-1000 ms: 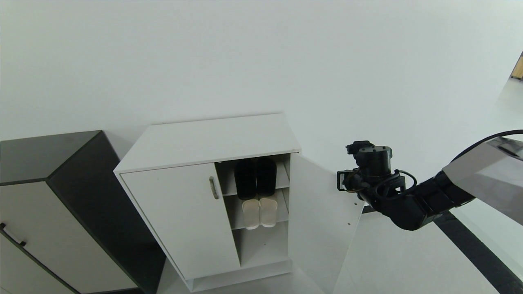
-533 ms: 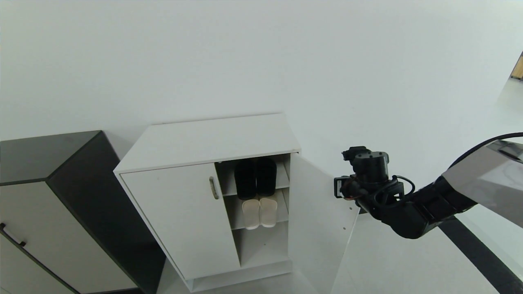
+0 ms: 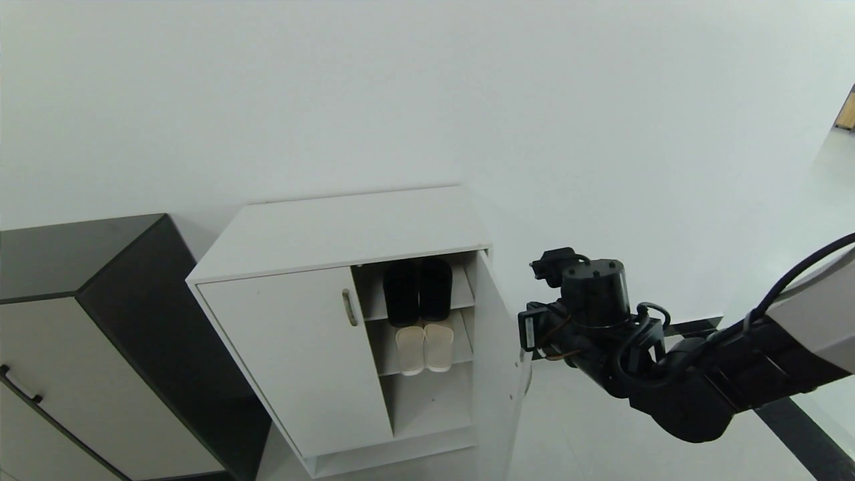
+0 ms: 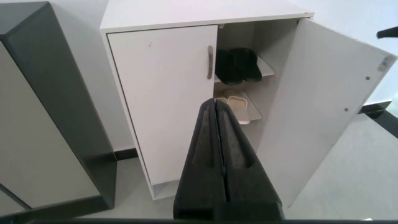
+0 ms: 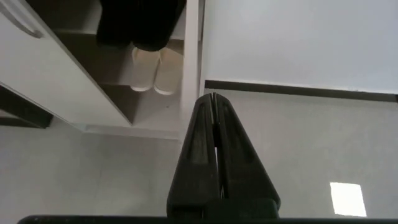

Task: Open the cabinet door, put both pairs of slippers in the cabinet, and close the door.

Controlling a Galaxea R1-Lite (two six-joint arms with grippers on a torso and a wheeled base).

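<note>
While my right claw (image 5: 213, 98) hangs beside the half-open door (image 3: 497, 347), it and the left claw (image 4: 216, 102) are pinched closed, empty.

right gripper (image 5: 214, 102) has swung left and lower, toward the cabinet (image 3: 334, 230); the open door (image 3: 497, 374) has turned inward, now nearly edge-on, apparently pushed by that gripper.

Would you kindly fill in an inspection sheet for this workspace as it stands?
Surface: pale floor with dark stripe.
Job's things: white cabinet, right door ajar, left door shut; black slippers on upper shelf, white slippers on the shelf below.
Clutter: nothing seen.
Pincers: left pincer shut, facing the cabinet; right pincer shut, beside the open door's edge.
Cables: black cable along the right arm.
Surroundings: dark cabinet to the left, white wall behind.
</note>
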